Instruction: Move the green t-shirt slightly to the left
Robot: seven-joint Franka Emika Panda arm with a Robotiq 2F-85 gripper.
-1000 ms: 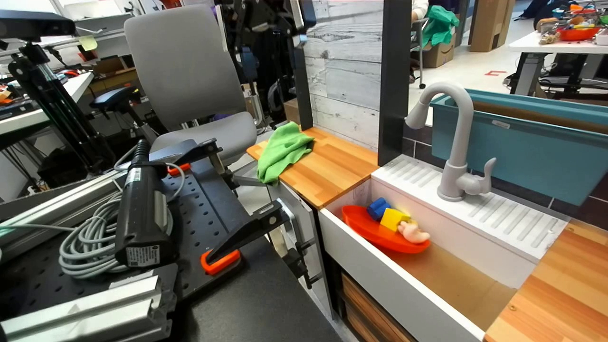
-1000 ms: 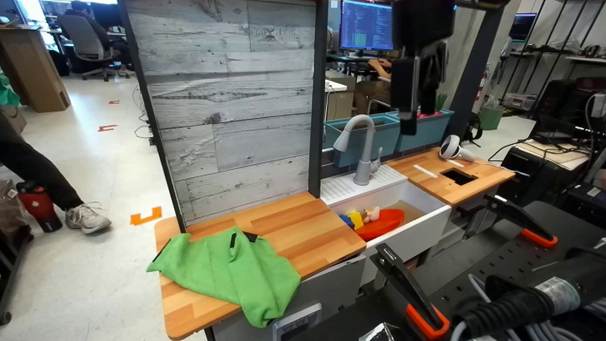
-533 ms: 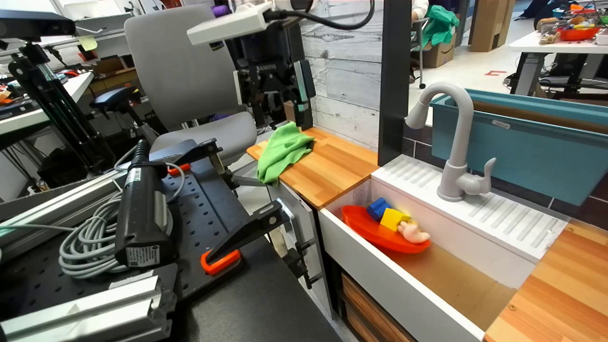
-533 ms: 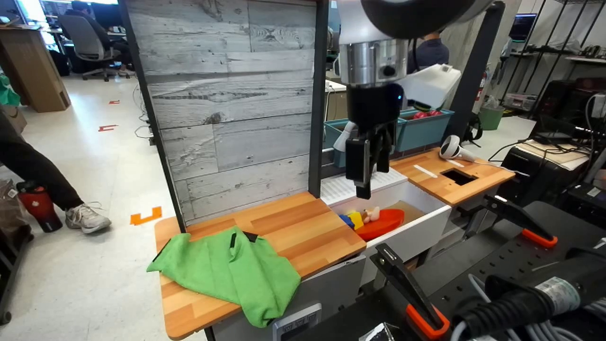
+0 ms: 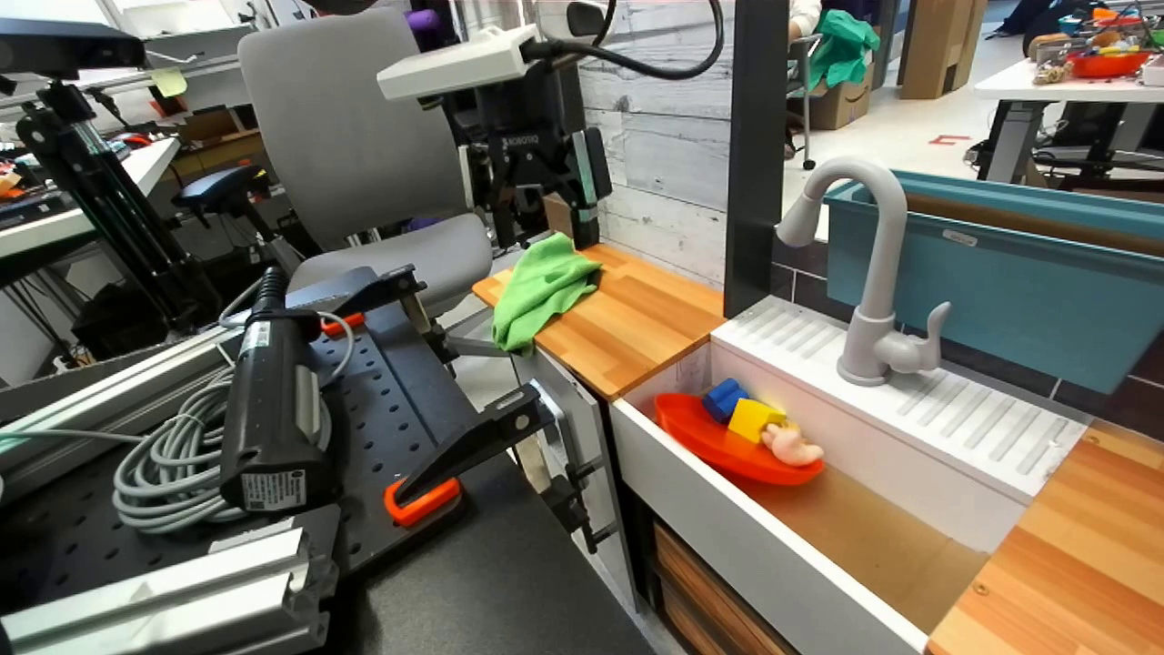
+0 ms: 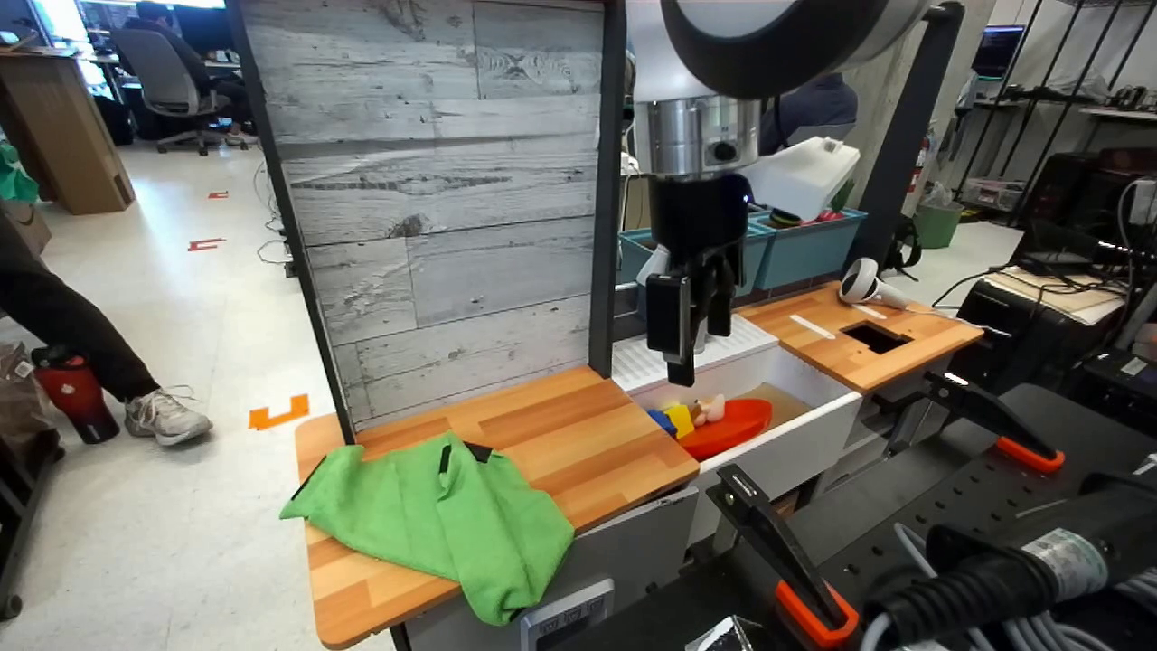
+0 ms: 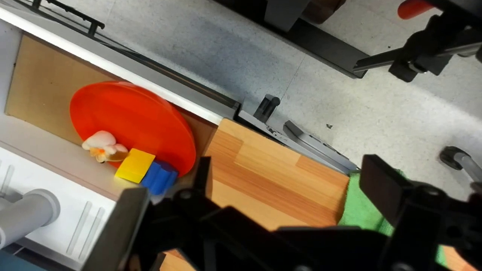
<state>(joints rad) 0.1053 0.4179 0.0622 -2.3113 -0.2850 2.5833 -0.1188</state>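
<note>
In an exterior view, the green t-shirt [image 6: 434,517] lies rumpled at the left end of the wooden surface [image 6: 578,434], a corner draped over the edge. To its right the pincer [image 6: 700,354] hangs in the air, spread wide. Farther right, a red dish [image 6: 730,431] lies in the white sink [image 6: 788,472].

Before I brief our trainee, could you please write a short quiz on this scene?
1. Where does the green cloth t-shirt lie?
2. True or false: the jaws grip the t-shirt.
3. What colour is the cube-like block between the pale pink toy and the rounded blue block? A) green; B) yellow; C) white.

Key: 1. On the striped wooden countertop, overhanging its edge. 2. False; they stand open. 3. B.
</note>
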